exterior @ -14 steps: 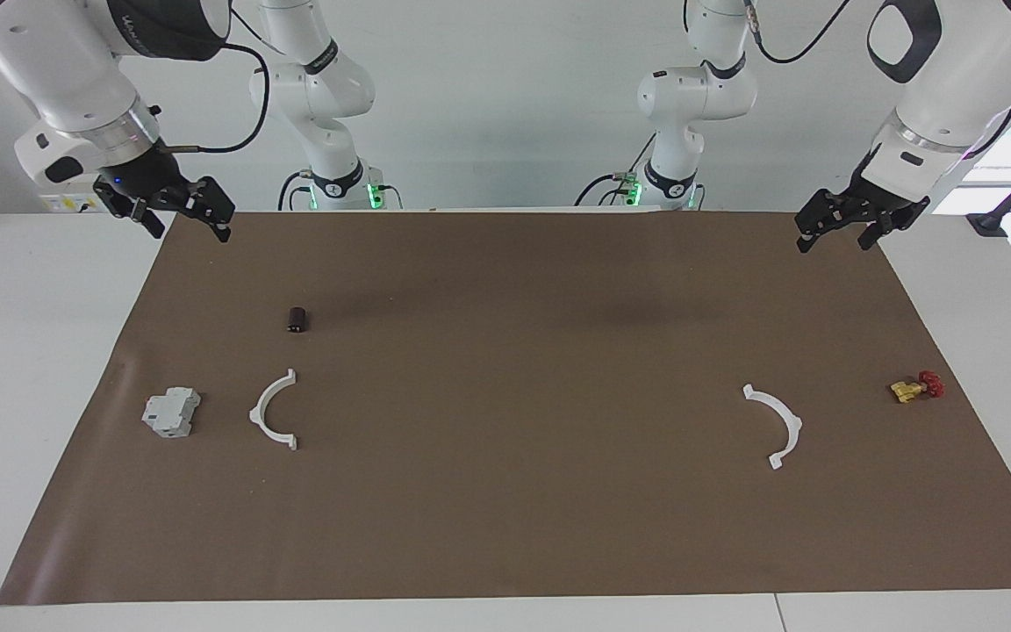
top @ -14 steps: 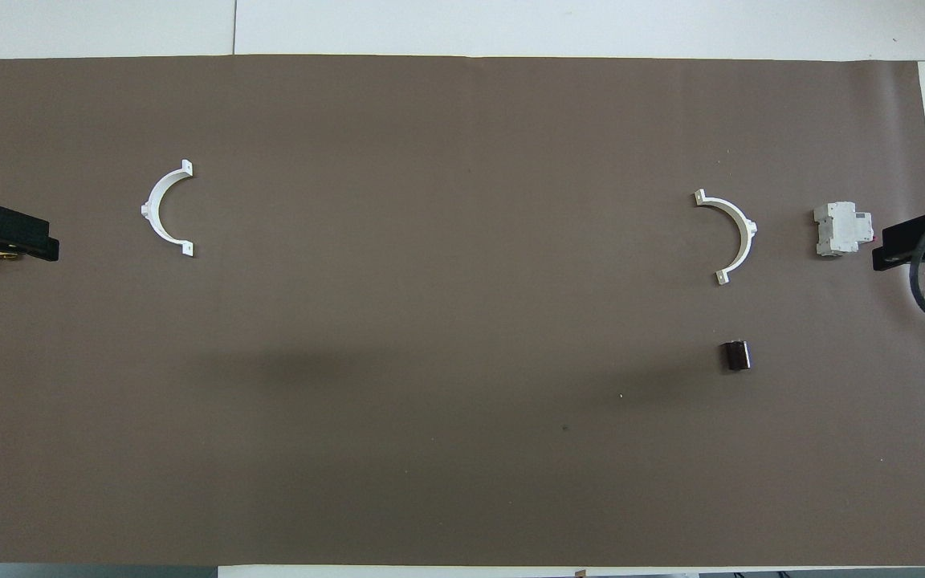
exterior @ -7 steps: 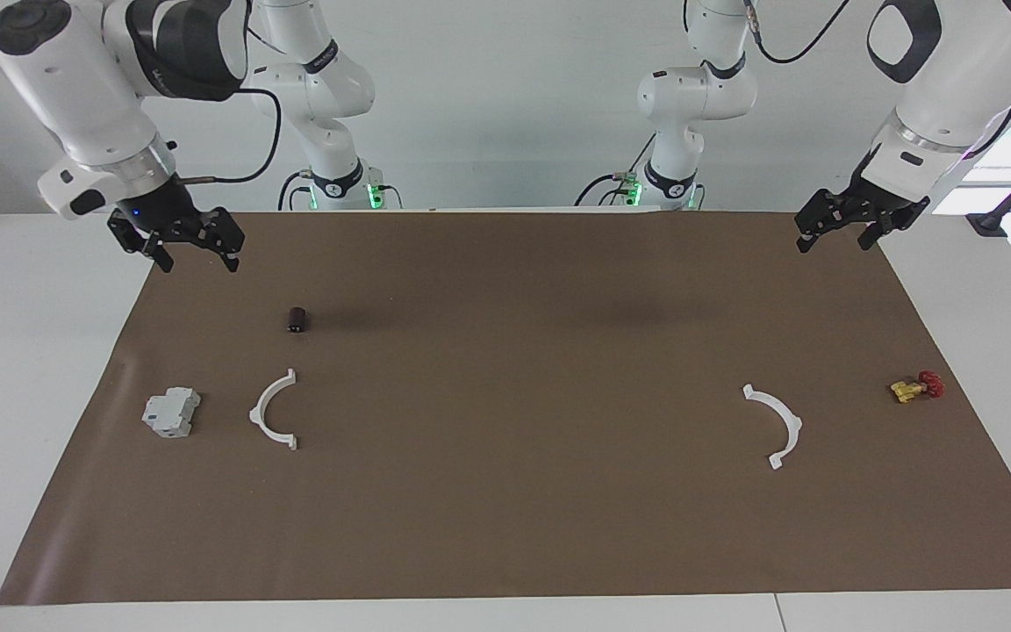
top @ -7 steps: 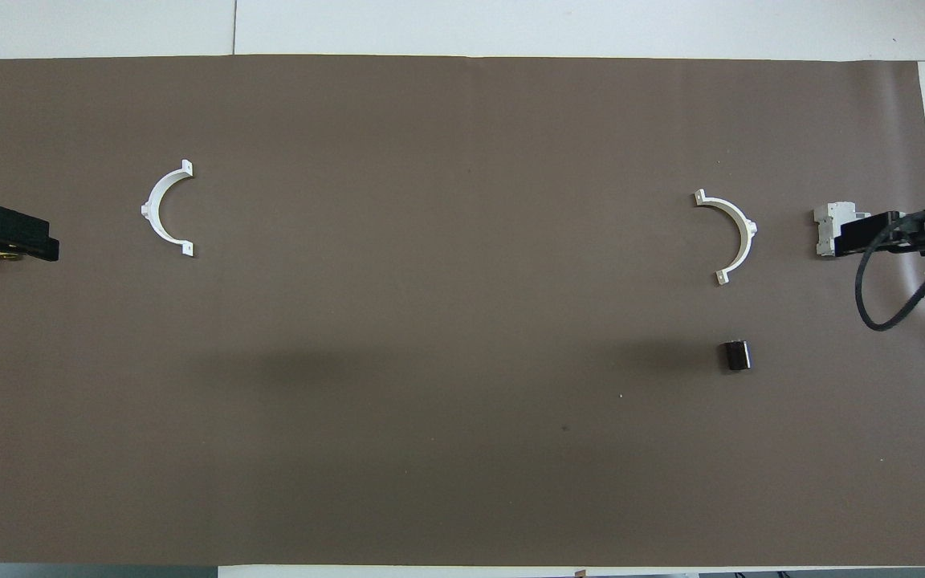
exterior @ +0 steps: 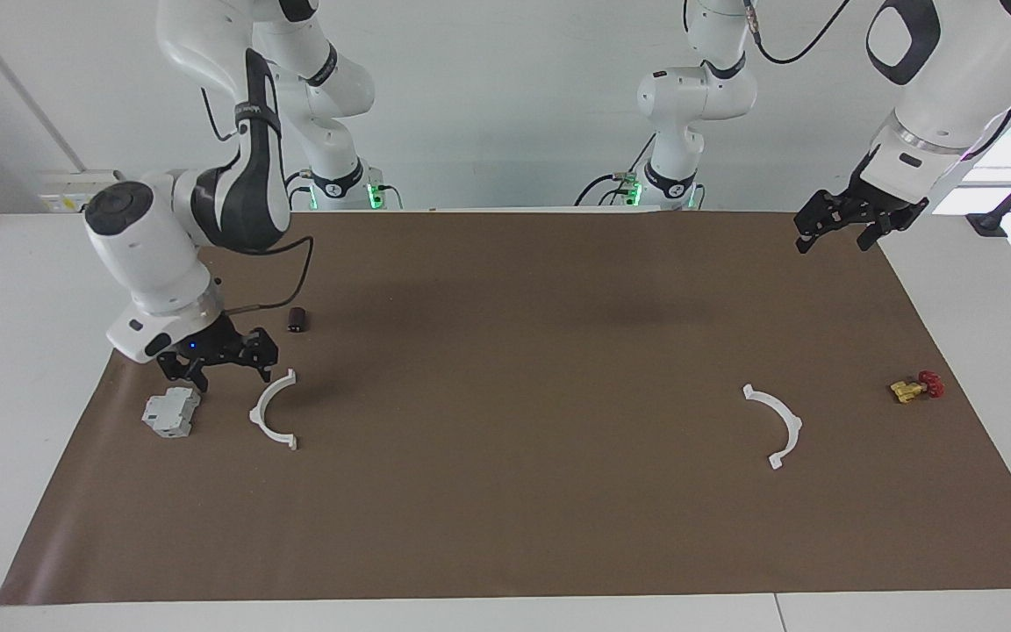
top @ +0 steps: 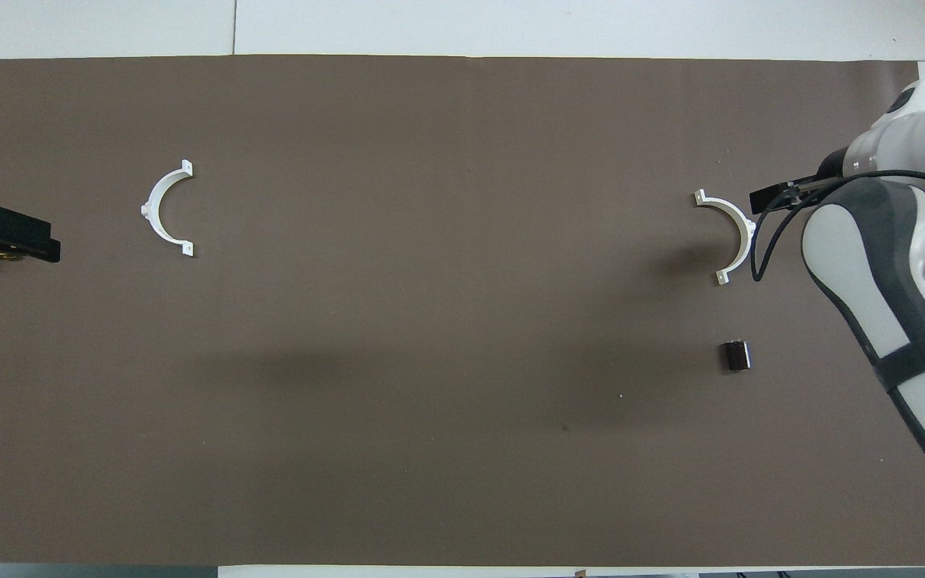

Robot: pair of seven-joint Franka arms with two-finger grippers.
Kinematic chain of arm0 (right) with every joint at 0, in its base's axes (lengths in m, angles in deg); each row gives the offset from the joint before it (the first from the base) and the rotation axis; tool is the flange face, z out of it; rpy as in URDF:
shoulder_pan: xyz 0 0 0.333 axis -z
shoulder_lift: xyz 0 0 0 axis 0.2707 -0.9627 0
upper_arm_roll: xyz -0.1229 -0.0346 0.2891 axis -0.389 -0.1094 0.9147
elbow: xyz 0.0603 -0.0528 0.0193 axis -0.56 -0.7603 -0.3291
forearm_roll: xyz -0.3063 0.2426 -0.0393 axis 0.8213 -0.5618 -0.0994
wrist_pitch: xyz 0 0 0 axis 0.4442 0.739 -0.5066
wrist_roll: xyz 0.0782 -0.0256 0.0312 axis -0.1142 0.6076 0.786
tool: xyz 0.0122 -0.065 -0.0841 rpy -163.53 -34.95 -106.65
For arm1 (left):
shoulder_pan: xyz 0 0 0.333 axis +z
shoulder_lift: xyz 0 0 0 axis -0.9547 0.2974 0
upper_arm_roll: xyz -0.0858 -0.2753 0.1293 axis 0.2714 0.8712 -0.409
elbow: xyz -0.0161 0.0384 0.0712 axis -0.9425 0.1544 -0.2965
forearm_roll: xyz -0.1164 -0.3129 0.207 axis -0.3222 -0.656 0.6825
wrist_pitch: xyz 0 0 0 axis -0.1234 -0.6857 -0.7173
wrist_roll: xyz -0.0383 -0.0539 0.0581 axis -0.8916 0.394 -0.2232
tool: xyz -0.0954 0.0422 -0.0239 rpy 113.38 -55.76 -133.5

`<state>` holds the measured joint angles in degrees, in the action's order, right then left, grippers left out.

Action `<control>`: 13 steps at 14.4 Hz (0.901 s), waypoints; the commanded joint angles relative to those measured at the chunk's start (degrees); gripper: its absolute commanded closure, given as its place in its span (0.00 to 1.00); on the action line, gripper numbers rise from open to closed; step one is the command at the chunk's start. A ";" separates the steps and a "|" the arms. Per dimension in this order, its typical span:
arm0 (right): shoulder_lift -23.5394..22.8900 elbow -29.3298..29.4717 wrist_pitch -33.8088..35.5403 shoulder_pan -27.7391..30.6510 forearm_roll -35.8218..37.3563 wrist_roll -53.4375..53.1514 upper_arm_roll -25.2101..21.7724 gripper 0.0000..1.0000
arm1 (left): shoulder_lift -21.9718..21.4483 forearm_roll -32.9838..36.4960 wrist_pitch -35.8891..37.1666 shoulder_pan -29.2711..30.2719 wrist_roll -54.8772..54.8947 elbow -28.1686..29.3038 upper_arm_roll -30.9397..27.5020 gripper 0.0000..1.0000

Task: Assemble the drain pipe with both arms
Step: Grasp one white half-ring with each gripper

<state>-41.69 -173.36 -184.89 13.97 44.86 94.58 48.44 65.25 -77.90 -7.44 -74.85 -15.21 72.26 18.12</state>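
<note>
Facing view, right end effector (exterior: 226,367): low over the brown mat, above the gap between the grey block and the nearer white half-ring; fingers apart, gripping nothing, touching neither piece.
Overhead view, right end effector (top: 784,195): only a black tip shows from under the white arm, just beside the curve of that half-ring.
Right arm (exterior: 172,254): bent steeply down from its base over the right arm's end of the surface.
Left end effector (exterior: 839,230): raised over the corner of the mat by the left arm's base, fingers spread, empty; that arm waits.
Left end effector, overhead view (top: 9,243): at the edge of the mat on the left arm's end, covering most of the valve.
Half-ring at the right arm's end (exterior: 274,410) (top: 732,236): flat on the mat, tabs at both tips, open side toward the middle of the surface.
Half-ring at the left arm's end (exterior: 777,425) (top: 164,209): flat on the mat, well apart from the first, open side also toward the middle.
Grey block (exterior: 171,412): beside the first half-ring, toward the short edge at the right arm's end.
Dark small cylinder (exterior: 297,319) (top: 735,355): nearer to the robots than the first half-ring.
Yellow-and-red valve (exterior: 915,386): near the short edge at the left arm's end.
Surface (exterior: 505,527): white, carrying the brown mat (top: 446,321).
</note>
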 commanded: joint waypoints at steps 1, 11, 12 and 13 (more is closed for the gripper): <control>-3.05 0.25 -2.18 1.30 -5.30 8.62 0.11 0.00 | -0.81 -0.70 -2.90 2.06 1.14 1.88 -0.13 0.00; -4.29 -6.35 -9.05 1.39 -6.01 12.95 0.19 0.27 | 7.09 -0.62 -20.90 0.14 0.97 9.87 -0.04 0.00; -4.20 -6.70 -9.13 1.39 -6.01 12.86 0.19 0.29 | 8.58 -0.62 -22.92 0.14 0.97 9.96 -0.04 0.00; -4.11 -7.05 -9.22 1.39 -6.01 12.94 0.11 0.33 | 10.60 -0.62 -25.03 0.14 0.97 9.96 0.05 0.00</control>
<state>-46.89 -178.50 -192.88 14.94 40.36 105.54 48.29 72.79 -77.91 -28.77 -74.25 -14.98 82.21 18.56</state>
